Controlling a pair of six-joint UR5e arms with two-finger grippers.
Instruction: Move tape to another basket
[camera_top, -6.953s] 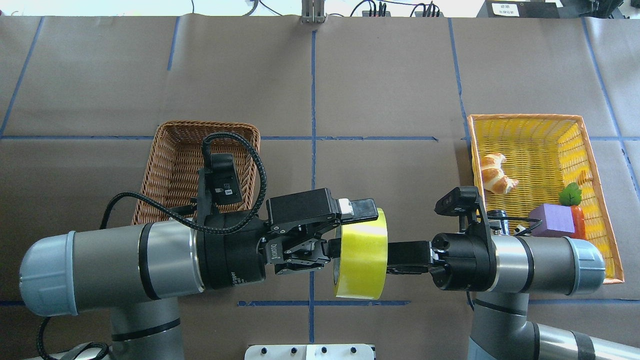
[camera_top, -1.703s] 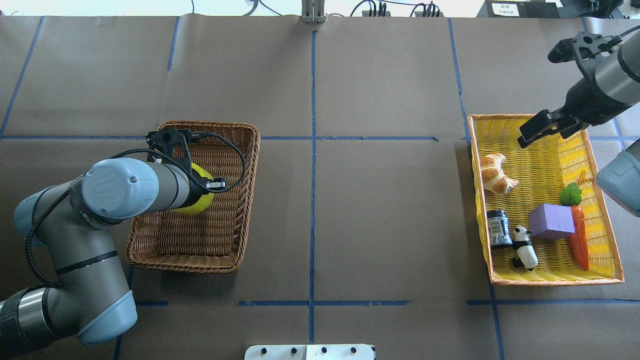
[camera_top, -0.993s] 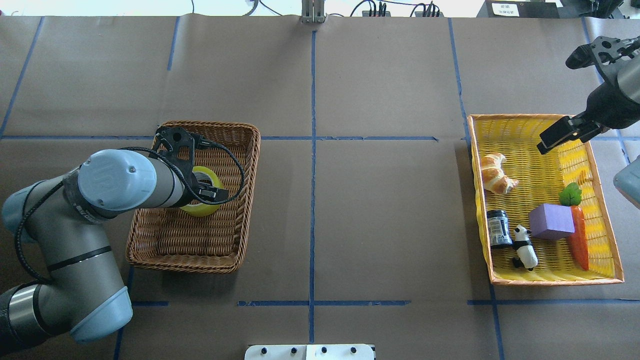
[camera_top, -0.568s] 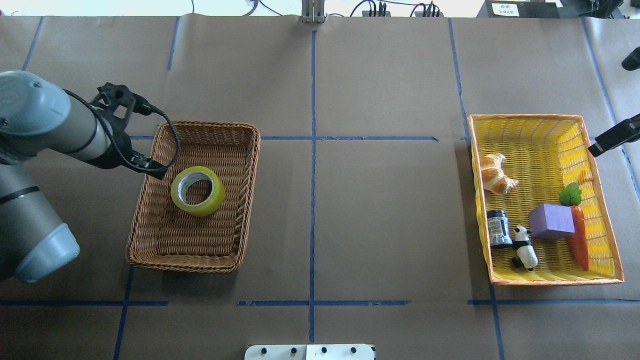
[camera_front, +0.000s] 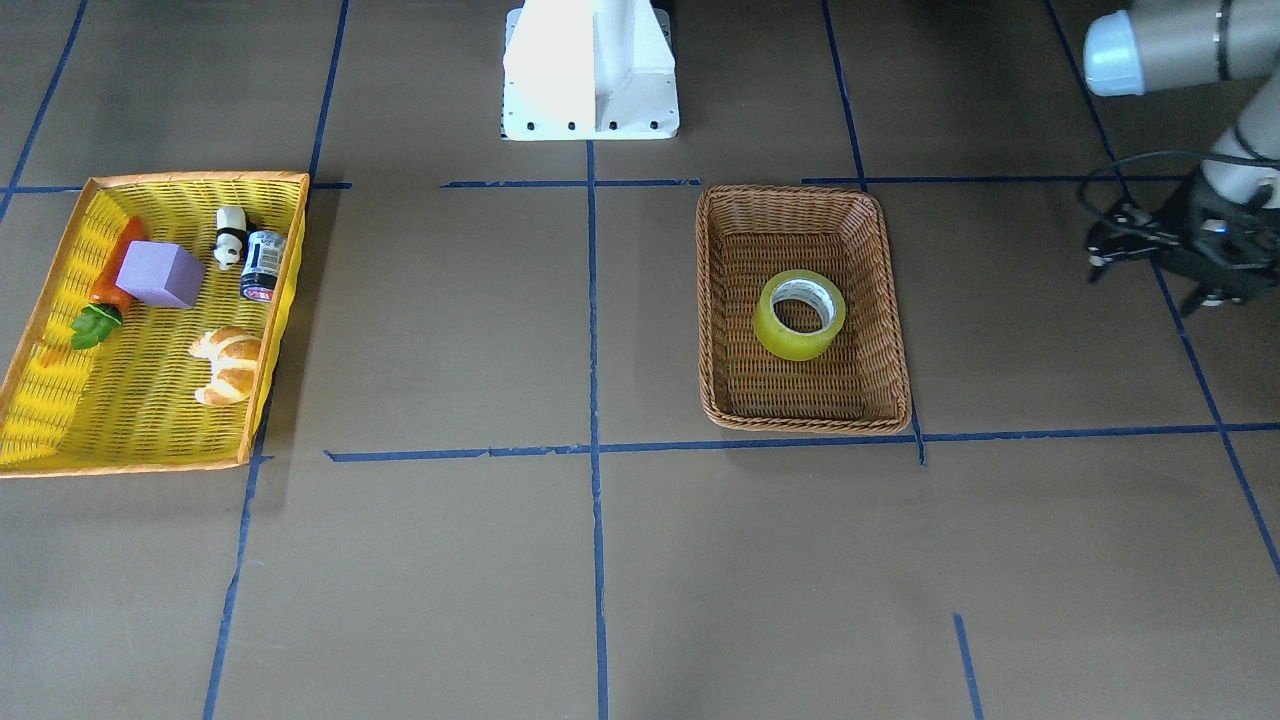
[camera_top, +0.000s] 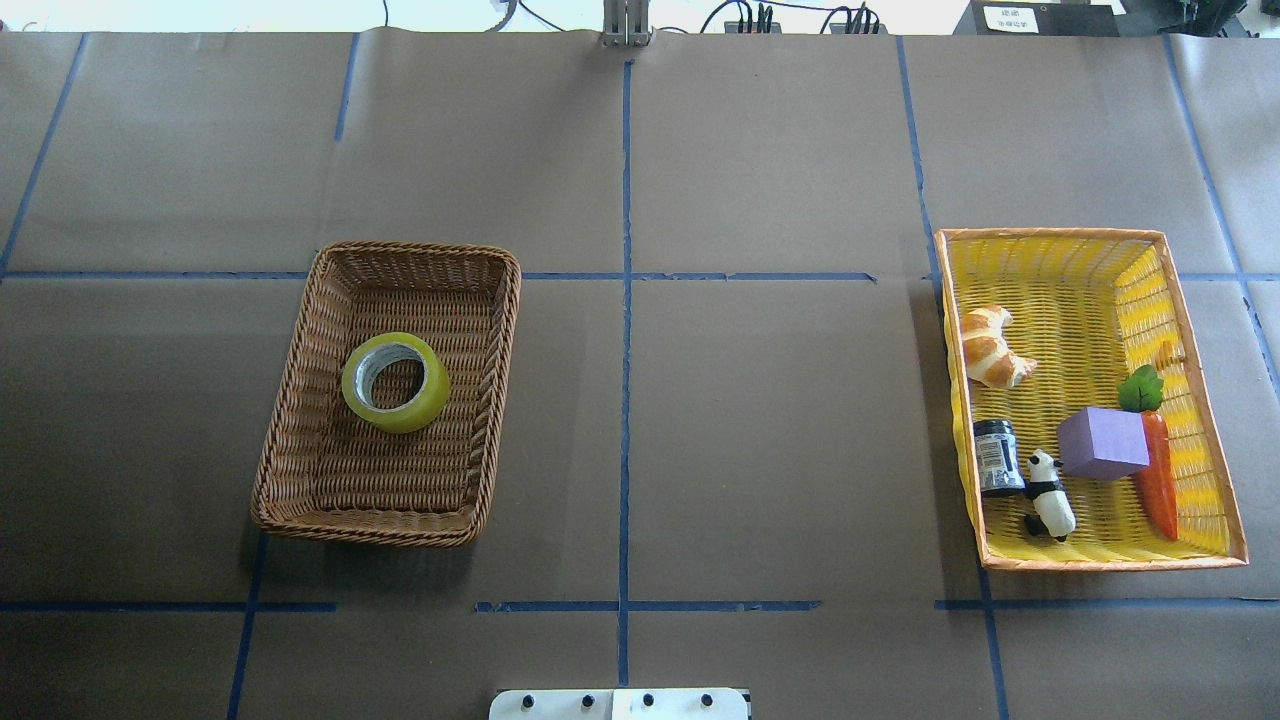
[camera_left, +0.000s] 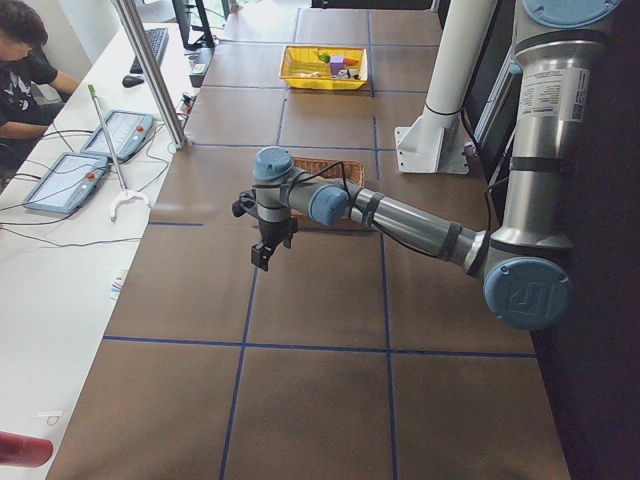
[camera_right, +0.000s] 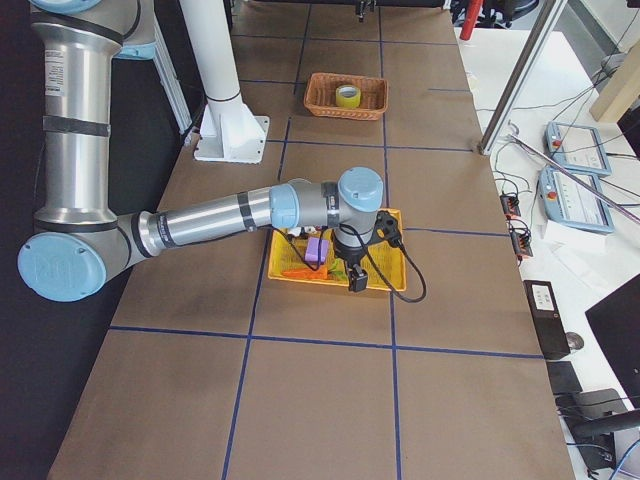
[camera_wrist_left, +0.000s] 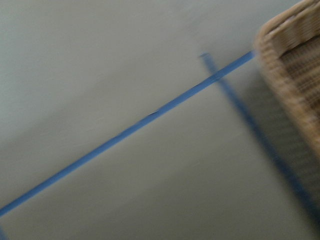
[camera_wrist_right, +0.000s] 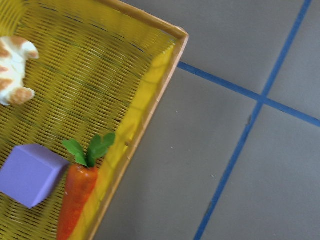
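The yellow-green tape (camera_top: 395, 382) lies flat on the floor of the brown wicker basket (camera_top: 506, 330), with nothing touching it; it also shows in the front view (camera_front: 799, 314). My left gripper (camera_left: 262, 256) hangs above bare table beyond the basket's outer side, out of the overhead view. Its black fingers show in the front view, and it is open. My right gripper (camera_right: 357, 281) hangs by the yellow tray's outer edge. It is open too.
The yellow orange-rimmed tray (camera_top: 1050, 238) at the right holds a croissant (camera_top: 990, 347), a dark jar (camera_top: 996, 457), a panda figure (camera_top: 1048, 481), a purple block (camera_top: 1102, 443) and a carrot (camera_top: 1158, 478). The robot base (camera_front: 590, 70) stands at the table's edge. A person (camera_left: 22, 50) sits beyond the table.
The left gripper let go of the tape in the wicker basket and drew away left, out of the overhead view. The right arm also left that view to the right.
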